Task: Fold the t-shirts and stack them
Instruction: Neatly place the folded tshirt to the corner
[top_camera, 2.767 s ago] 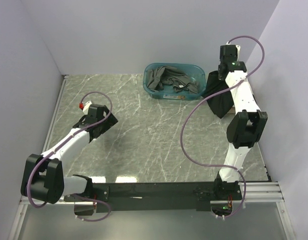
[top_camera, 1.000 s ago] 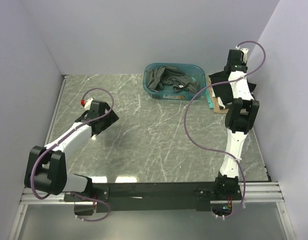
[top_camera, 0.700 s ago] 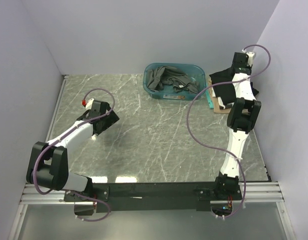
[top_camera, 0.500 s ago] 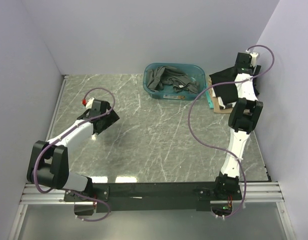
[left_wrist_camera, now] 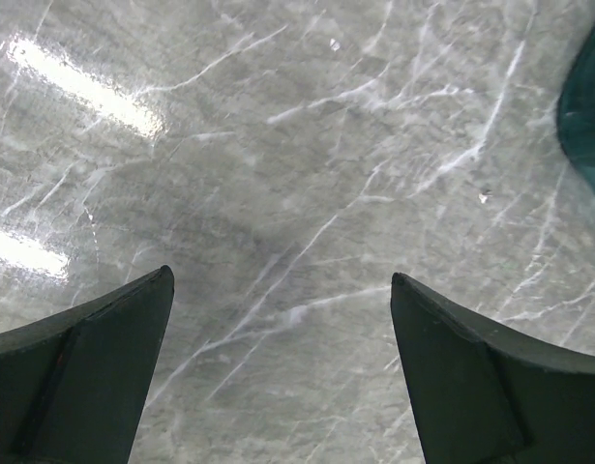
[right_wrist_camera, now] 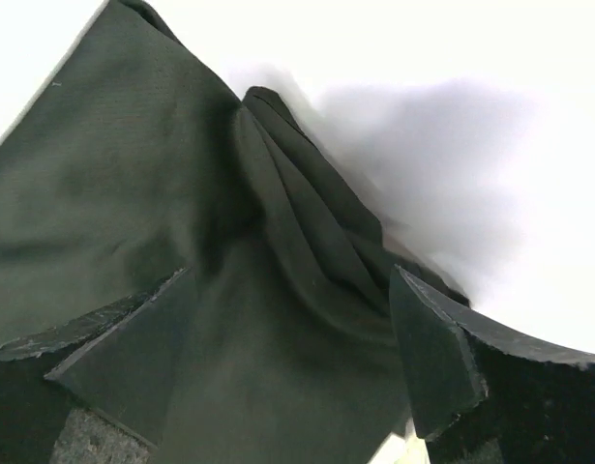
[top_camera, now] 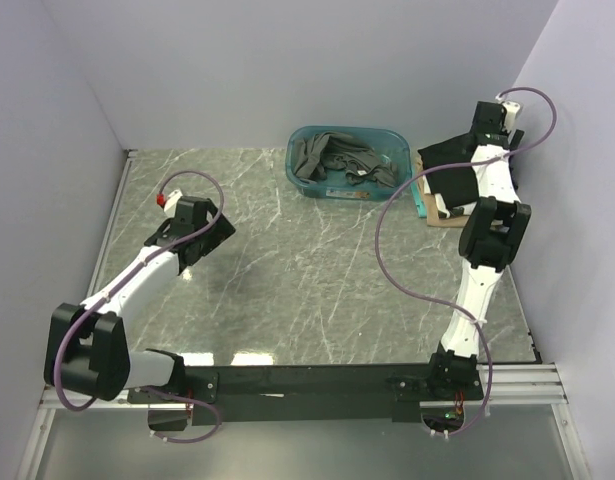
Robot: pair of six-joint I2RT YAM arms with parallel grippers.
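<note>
— Surface and room?
— Grey marbled desk, glossy, with glare strips near the front rail. Plain pale walls on three sides.
— Containers?
— Teal plastic tub at the far edge, right of centre, holding crumpled dark grey t-shirts.
— Other shirts?
— Black t-shirt draped over a low pile in the far right corner, just beside the tub. White and tan edges showing beneath its near side.
— Tools?
— Left tool spread wide over bare desk, pinching nothing. Right tool spread too, fingers on either side of the rumpled black cloth, not clamped on it.
</note>
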